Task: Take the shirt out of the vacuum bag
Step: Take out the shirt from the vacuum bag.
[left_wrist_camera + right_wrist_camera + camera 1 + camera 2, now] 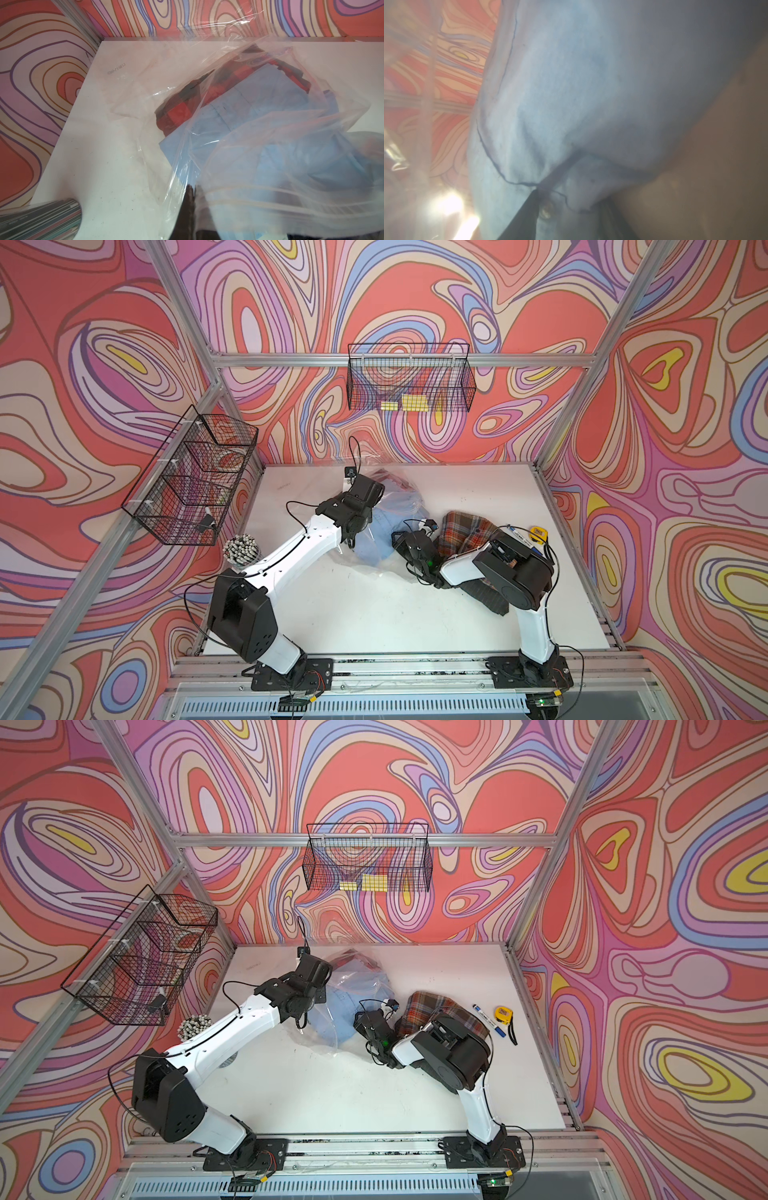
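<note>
Film of vacuum bag (270, 145) pinched in your left gripper (192, 188), fingers together, beside seal strip (249, 199); bag mid-table; blue shirt (571, 83) inside, over red check cloth (180, 108); right gripper (571, 197) fingers straddle blue shirt, clamp unclear; faint grey print (116, 70) unreadable; right wrist view blurred.

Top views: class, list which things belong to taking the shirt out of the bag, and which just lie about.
Job: vacuum bag, blue shirt, left gripper, right gripper.
Lying about: marker, tape measure, wire baskets.
</note>
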Action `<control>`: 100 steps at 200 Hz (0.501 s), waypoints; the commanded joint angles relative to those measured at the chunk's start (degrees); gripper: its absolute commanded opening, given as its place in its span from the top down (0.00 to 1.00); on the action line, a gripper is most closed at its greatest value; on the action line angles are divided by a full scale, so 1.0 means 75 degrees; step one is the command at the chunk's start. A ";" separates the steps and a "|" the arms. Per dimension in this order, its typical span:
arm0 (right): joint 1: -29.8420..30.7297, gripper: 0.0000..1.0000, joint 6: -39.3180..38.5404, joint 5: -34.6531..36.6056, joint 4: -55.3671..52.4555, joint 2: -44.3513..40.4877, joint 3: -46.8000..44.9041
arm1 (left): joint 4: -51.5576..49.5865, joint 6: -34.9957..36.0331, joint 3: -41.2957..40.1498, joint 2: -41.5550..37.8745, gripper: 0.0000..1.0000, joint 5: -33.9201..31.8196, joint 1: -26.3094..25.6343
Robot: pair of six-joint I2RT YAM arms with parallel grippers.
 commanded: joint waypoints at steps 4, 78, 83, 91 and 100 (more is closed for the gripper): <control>-0.0123 0.56 -0.0259 -0.0555 -0.0359 0.0523 0.0481 | -0.0074 -0.0294 0.0025 0.0019 1.00 -0.0406 0.0322; -0.0181 0.84 -0.1022 -0.0536 -0.0955 0.0234 0.1118 | 0.0109 -0.0277 -0.0234 -0.0189 1.00 -0.0167 0.0416; -0.0194 0.88 -0.1084 -0.0582 -0.0971 0.0209 0.1164 | 0.0107 -0.0259 -0.0234 -0.0194 1.00 -0.0135 0.0419; -0.0216 0.93 -0.1137 -0.0622 -0.0976 0.0164 0.1192 | 0.0106 -0.0250 -0.0234 -0.0186 1.00 -0.0114 0.0416; -0.0245 1.00 -0.1160 -0.0619 -0.0987 0.0113 0.1236 | 0.0116 -0.0264 -0.0233 -0.0181 1.00 -0.0112 0.0418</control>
